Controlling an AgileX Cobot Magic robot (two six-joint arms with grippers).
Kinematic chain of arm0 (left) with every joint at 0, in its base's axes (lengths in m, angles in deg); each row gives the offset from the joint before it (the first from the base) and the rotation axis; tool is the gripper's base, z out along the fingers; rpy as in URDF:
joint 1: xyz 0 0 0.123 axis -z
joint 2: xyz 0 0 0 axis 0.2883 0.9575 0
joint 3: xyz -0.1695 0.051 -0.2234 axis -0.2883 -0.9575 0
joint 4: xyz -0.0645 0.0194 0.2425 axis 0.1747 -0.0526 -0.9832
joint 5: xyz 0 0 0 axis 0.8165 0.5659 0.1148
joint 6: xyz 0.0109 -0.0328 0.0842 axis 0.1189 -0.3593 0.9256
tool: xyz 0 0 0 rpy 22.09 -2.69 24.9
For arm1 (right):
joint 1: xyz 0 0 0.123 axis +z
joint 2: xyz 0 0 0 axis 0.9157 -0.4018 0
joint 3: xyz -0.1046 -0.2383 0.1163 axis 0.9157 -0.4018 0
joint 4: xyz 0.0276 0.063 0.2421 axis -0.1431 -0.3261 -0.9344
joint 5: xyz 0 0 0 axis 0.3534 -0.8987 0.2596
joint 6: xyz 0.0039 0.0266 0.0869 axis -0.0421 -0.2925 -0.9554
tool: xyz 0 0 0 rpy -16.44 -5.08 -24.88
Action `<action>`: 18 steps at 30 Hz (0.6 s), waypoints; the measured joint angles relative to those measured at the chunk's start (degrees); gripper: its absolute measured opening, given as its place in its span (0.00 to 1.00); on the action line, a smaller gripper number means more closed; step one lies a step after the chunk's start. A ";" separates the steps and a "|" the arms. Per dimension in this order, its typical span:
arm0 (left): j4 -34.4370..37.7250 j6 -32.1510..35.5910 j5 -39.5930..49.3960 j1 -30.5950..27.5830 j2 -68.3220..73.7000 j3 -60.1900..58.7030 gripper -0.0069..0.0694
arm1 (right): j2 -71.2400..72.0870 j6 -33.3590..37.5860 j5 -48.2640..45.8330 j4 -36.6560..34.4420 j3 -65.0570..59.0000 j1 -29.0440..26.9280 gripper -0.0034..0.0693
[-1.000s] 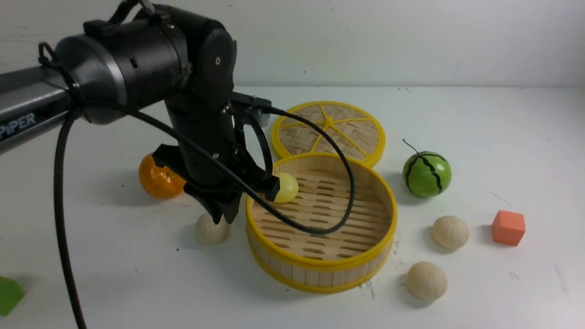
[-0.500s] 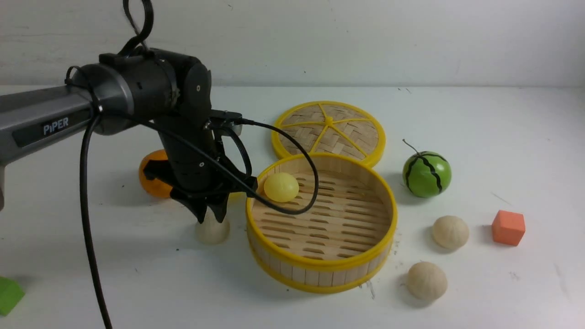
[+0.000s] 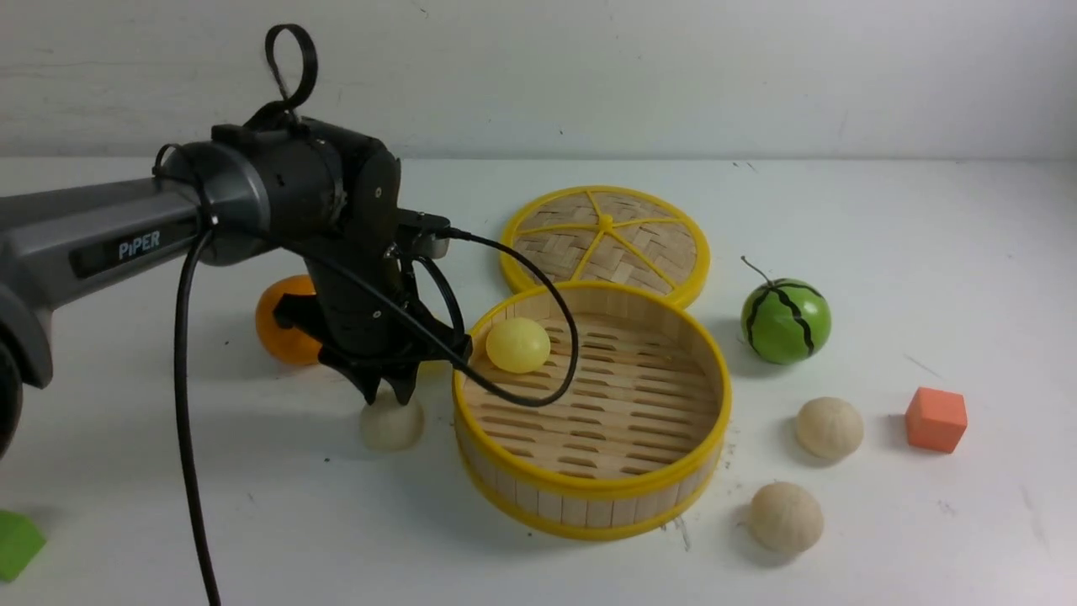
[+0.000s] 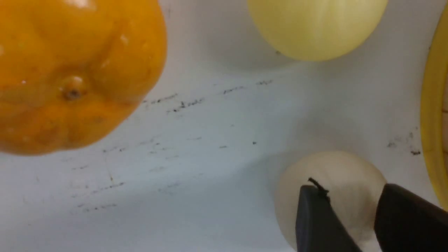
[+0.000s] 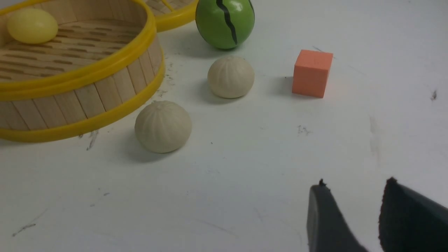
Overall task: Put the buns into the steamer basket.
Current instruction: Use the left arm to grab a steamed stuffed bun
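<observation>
White scuffed surface (image 3: pixel 252 522), pale wall (image 3: pixel 673 76) behind. Inside basket (image 3: pixel 593 486), far left side, one yellow bun (image 3: pixel 517 344); second yellow bun (image 4: pixel 315 28) outside, between orange (image 3: pixel 282 332) and basket. Left end effector (image 3: pixel 389 396) parted, empty, poised over pleated bun (image 3: pixel 391 425) just left of basket. Right end effector (image 5: pixel 355 183) parted, empty; near bun (image 3: pixel 785 516) and far bun (image 3: pixel 829 427) right of basket. Probably light, hard, prone to rolling (toy plastic, seemingly): pinch across widest girth, centred.

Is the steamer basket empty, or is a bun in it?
Not empty: one smooth yellow bun lies on the slatted floor of the steamer basket, near its left wall. Nothing else is inside.
</observation>
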 joint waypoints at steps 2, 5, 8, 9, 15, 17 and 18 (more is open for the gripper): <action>0.27 0.00 0.07 0.00 0.43 0.00 0.41 | 0.00 0.00 0.00 0.00 0.00 0.00 0.38; 0.88 0.00 0.80 0.00 0.64 0.00 0.41 | 0.00 0.00 0.00 0.00 0.00 0.00 0.38; 1.26 -0.05 2.44 0.00 0.64 0.00 0.40 | 0.00 0.00 0.00 0.00 0.00 0.00 0.38; 1.26 -0.05 2.44 0.00 0.64 0.00 0.40 | 0.00 0.00 0.00 0.00 0.00 0.00 0.38; 1.26 -0.11 3.04 0.00 0.44 0.00 0.40 | 0.00 -0.06 0.00 0.00 0.00 0.00 0.38; 1.26 -0.11 3.29 0.00 -0.18 0.00 0.40 | 0.00 -0.06 0.00 0.00 0.00 0.00 0.38; 1.40 -0.15 3.28 0.00 -0.59 0.00 0.40 | 0.00 -0.06 0.00 0.00 0.00 0.00 0.38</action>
